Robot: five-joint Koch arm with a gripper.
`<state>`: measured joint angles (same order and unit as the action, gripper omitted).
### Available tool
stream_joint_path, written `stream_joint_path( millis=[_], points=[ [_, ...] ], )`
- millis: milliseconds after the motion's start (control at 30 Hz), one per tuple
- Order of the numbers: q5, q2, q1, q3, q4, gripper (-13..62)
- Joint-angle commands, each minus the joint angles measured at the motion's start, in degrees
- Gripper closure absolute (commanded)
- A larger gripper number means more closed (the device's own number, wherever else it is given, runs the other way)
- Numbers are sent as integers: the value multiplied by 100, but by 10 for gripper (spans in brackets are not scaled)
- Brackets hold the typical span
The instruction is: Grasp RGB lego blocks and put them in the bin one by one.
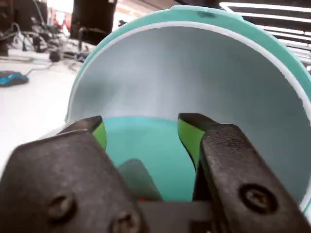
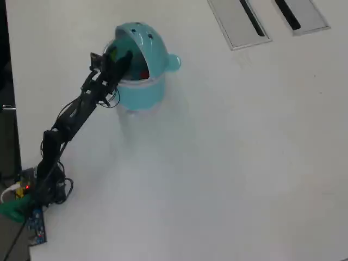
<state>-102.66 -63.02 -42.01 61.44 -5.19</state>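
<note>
Your bin (image 2: 142,89) sits at approx 11 o'clock in the overhead view: round teal plastic pot, smooth and glossy, domed lid (image 2: 142,38) flipped up behind it w/ small dark dots on the crown and a rounded knob (image 2: 173,62) poking out at its 3 o'clock side. A bit of red (image 2: 144,73) shows inside the mouth, at 3 o'clock from the arm tip; too small for you to tell it's a block. In the wrist view the lid's pale matte inner surface (image 1: 194,77) fills most of the frame, w/ a thin white edge and a teal outer rim, and the teal inside of the pot (image 1: 146,145) shows below it.

Your gripper (image 1: 141,128) hangs right at the bin opening, jaws parted w/ a clear gap, nothing between them. Fingers (image 1: 190,136) are black moulded plastic w/ lime-green pads on the inner faces; screw heads show on the dark housing at 6 o'clock.

The arm (image 2: 76,111) runs from its base (image 2: 32,190) at 8 o'clock up to the bin, thin, black, cables alongside.

The table (image 2: 228,163) is plain white, matte. Two grey slotted panels (image 2: 239,22) sit at 1 o'clock. In the wrist view, at 10 o'clock, there's desk clutter: cables, a blue mouse (image 1: 12,77), dark monitors; ceiling strip lights at 2 o'clock.
</note>
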Motion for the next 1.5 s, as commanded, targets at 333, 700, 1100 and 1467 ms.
stream_joint_path(
  millis=[333, 700, 1100, 1467],
  points=[
    [-62, -1916, 62, 1354, -413, 225],
    [1547, -3190, 255, 2786, -413, 224],
    [3674, -4562, 1397, 4122, -422, 215],
    [6152, -5880, 2188, 5221, -387, 200]
  ],
)
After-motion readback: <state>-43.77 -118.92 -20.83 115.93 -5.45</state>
